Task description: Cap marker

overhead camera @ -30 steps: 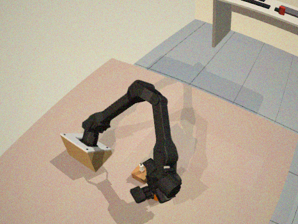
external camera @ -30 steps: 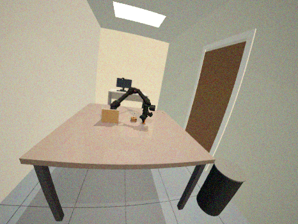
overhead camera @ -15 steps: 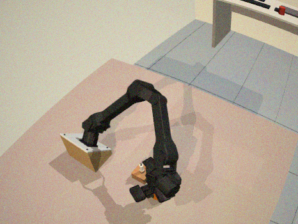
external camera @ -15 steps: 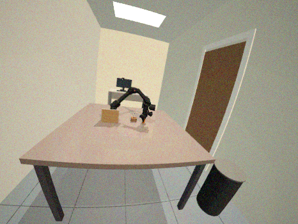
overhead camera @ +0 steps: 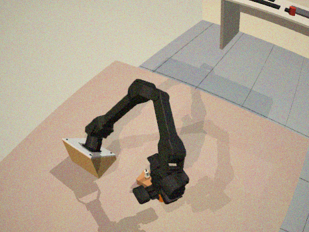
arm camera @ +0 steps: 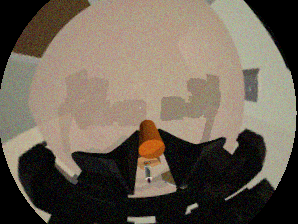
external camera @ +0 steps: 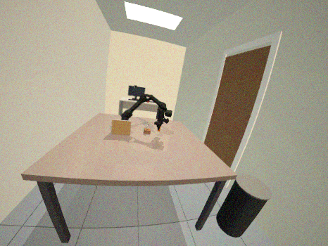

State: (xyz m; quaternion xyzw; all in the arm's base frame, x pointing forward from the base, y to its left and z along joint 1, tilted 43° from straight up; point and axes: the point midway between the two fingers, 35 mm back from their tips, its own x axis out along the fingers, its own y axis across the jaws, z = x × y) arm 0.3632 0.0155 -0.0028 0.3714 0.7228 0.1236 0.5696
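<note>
The orange cap [overhead camera: 161,198] [external camera: 158,129] [arm camera: 151,142] is held between the fingertips of my gripper [external camera: 159,127] [arm camera: 148,132], which is shut on it. In the wrist view its round end faces the camera. The cap's height over the table is hard to judge. The holder block [overhead camera: 144,179] [external camera: 147,131] [arm camera: 152,162] stands to the side of the gripper, left of it in the top and exterior views. The uncapped marker [overhead camera: 146,173] [arm camera: 148,173] stands upright in the block, with a whitish body. The arm partly hides the block and cap in the top view.
A tan wedge-shaped base with a white top [overhead camera: 77,144] carries the arm at the left, and its tan face [external camera: 121,127] shows in the exterior view. The pinkish table [overhead camera: 83,96] [external camera: 123,162] ends at an edge beyond the arm. A dark bin [external camera: 241,207] stands on the floor.
</note>
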